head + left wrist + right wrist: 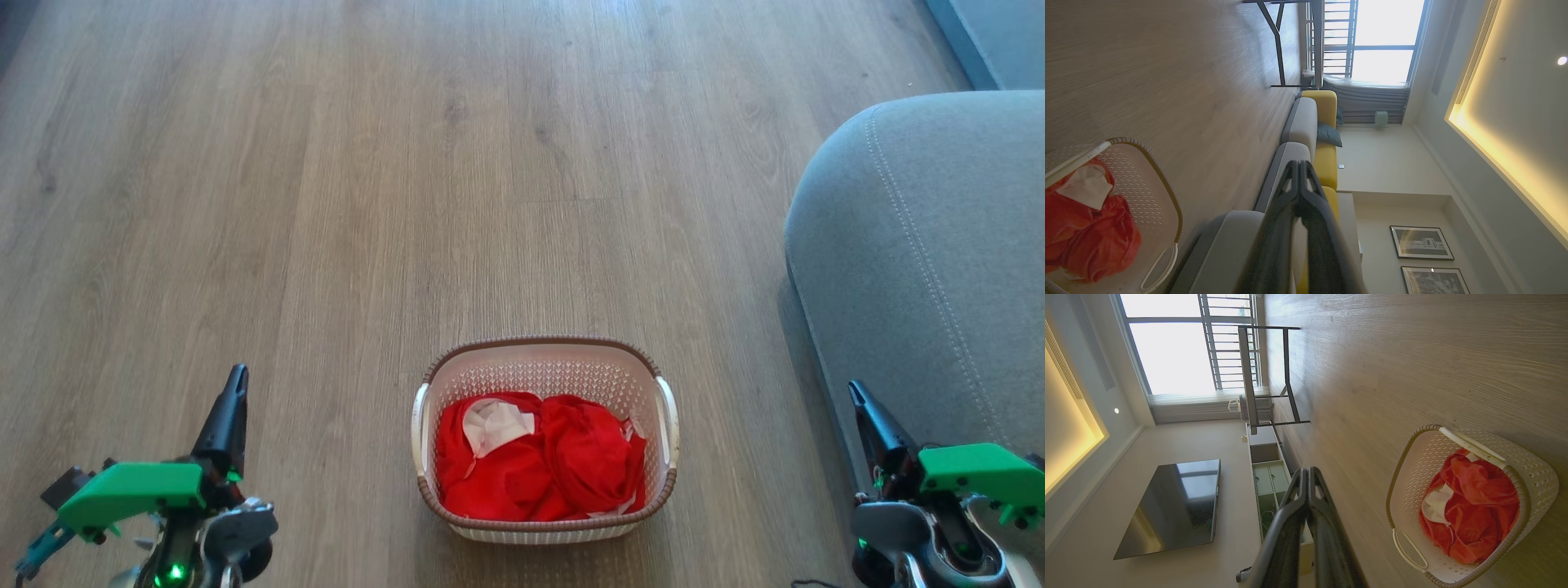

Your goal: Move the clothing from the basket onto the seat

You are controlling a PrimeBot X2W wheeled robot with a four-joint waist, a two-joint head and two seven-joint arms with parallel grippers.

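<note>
Clothing (531,469) all in basket (539,371), none on seat (922,245); whole transfer left to do. I see left gripper (237,374), right gripper (854,387) clenched, empty.

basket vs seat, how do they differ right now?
The basket is small, cream perforated plastic; the seat is large, grey upholstered fabric. The basket holds the red clothing; the seat's visible part carries none. The basket sits centre, the seat at the right. Both have rounded corners.
</note>
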